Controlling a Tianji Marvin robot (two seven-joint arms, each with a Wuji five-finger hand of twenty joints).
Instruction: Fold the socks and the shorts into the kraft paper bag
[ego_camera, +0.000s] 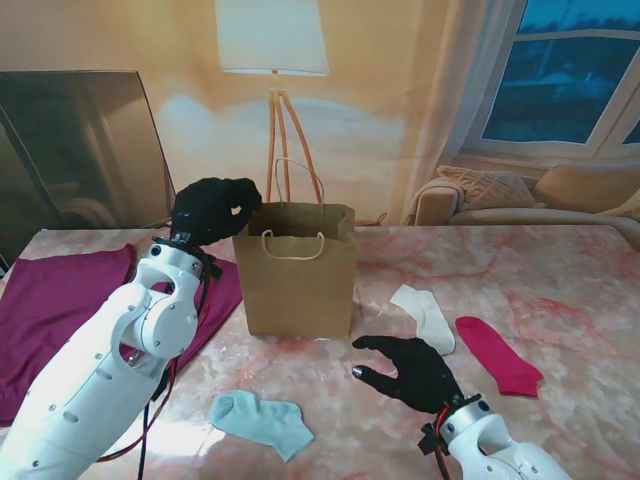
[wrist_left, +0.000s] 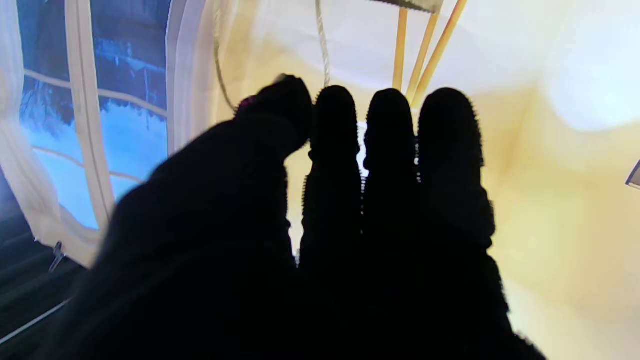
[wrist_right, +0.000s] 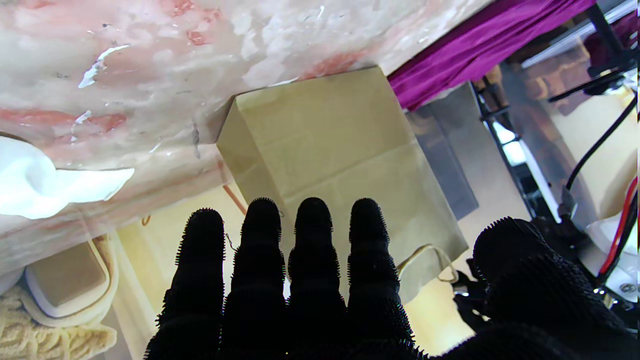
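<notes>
The kraft paper bag (ego_camera: 300, 285) stands open in the middle of the table; the right wrist view shows its side (wrist_right: 330, 150). My left hand (ego_camera: 213, 210) is raised at the bag's left top corner, thumb pressed to the index finger (wrist_left: 350, 225); nothing shows between them. My right hand (ego_camera: 405, 370) hovers open, fingers spread (wrist_right: 310, 285), nearer to me than the bag and just left of the white sock (ego_camera: 425, 315) (wrist_right: 30, 185). A red sock (ego_camera: 497, 355) lies to its right. A light blue sock (ego_camera: 260, 420) lies near the front. The magenta shorts (ego_camera: 60, 305) (wrist_right: 475, 45) lie spread at the left.
A floor lamp (ego_camera: 272, 40) stands behind the bag, its legs just past the bag's handles. A dark panel (ego_camera: 80, 150) leans at the back left, and a sofa (ego_camera: 530, 195) sits beyond the table's far right edge. Cables hang by my left arm.
</notes>
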